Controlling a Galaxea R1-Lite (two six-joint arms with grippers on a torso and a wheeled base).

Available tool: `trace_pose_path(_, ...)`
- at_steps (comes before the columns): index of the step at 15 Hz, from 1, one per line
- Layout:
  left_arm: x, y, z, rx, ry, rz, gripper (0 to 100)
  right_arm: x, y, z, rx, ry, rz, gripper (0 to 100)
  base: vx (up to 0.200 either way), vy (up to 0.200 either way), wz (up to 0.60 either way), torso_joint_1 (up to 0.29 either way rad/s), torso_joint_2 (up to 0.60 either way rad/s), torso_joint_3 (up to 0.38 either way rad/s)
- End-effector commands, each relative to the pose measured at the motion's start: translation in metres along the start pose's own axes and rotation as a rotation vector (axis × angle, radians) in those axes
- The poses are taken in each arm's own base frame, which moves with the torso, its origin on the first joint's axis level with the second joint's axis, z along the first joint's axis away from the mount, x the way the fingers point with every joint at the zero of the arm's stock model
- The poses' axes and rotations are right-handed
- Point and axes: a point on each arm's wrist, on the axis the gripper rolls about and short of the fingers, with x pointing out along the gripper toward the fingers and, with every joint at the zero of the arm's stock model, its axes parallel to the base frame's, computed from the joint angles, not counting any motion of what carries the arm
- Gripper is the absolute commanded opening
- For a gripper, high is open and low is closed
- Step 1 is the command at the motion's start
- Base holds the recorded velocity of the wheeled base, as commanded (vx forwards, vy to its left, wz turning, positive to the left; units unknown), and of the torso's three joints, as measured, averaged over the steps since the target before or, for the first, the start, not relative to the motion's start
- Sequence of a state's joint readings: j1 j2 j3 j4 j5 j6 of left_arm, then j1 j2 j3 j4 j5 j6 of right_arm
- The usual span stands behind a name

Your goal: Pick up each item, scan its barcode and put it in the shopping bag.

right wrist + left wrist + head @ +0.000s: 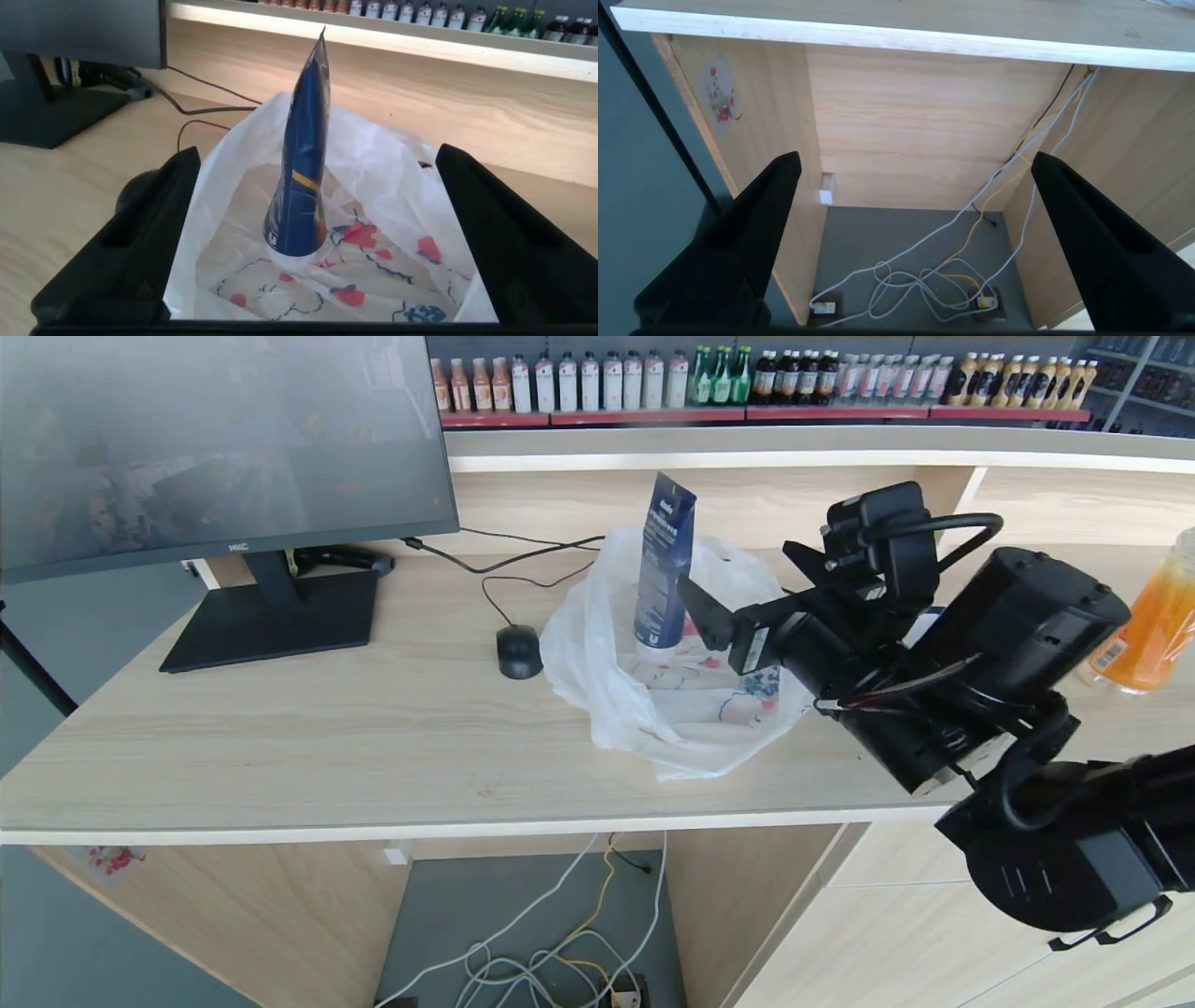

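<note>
A dark blue tube (665,565) stands upright, cap down, inside the open white shopping bag (607,691) in the middle of the wooden counter. My right gripper (747,574) hovers over the bag's right side, open, its fingers apart from the tube. In the right wrist view the tube (304,159) rises from the bag (392,177) just beyond my right gripper (318,159), with nothing held. An orange drink bottle (1153,621) stands at the counter's right edge. My left gripper (917,163) is open and empty, about level with the counter top in front of the cabinet opening.
A monitor (215,439) on its stand fills the counter's left. A black handheld device (341,558) lies behind the stand, and a mouse (519,651) sits left of the bag. Loose cables (924,271) lie on the floor under the counter. A raised ledge runs along the back.
</note>
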State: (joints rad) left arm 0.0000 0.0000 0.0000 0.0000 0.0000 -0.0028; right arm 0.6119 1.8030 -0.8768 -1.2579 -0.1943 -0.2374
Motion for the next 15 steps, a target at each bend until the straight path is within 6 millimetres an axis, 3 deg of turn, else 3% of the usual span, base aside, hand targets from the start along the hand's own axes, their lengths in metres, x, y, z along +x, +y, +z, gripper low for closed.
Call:
trace_pose_path(1, 0.000, 0.000, 0.000, 0.000, 0.000, 0.000, 100, -0.055, -0.010, 0.039, 0.023, -0.079, 0.031, 100, 0.000, 0.000, 0.00, 0.000, 0.00, 0.000)
trace_pose_path(4, 0.000, 0.000, 0.000, 0.007, 0.002, 0.000, 100, -0.085, -0.001, 0.051, 0.087, -0.094, 0.104, 100, 0.000, 0.000, 0.00, 0.000, 0.00, 0.000)
trace_pose_path(5, 0.000, 0.000, 0.000, 0.026, 0.002, -0.002, 100, -0.086, -0.002, 0.050, 0.088, -0.098, 0.099, 100, 0.000, 0.000, 0.00, 0.000, 0.00, 0.000)
trace_pose_path(9, 0.000, 0.000, 0.000, 0.012, 0.002, -0.002, 100, -0.048, -0.006, 0.049, 0.095, -0.148, 0.051, 100, 0.000, 0.000, 0.00, 0.000, 0.00, 0.000)
trace_pose_path(11, 0.000, 0.000, 0.000, 0.012, 0.002, 0.000, 100, -0.056, 0.005, 0.049, 0.155, -0.184, 0.230, 100, 0.000, 0.000, 0.00, 0.000, 0.00, 0.000)
trace_pose_path(12, 0.000, 0.000, 0.000, 0.014, 0.002, -0.002, 100, -0.067, 0.003, 0.040, 0.130, -0.161, 0.223, 100, 0.000, 0.000, 0.00, 0.000, 0.00, 0.000)
trace_pose_path(15, 0.000, 0.000, 0.000, 0.014, 0.002, -0.002, 100, -0.057, -0.011, 0.038, 0.109, -0.156, 0.066, 100, 0.000, 0.000, 0.00, 0.000, 0.00, 0.000)
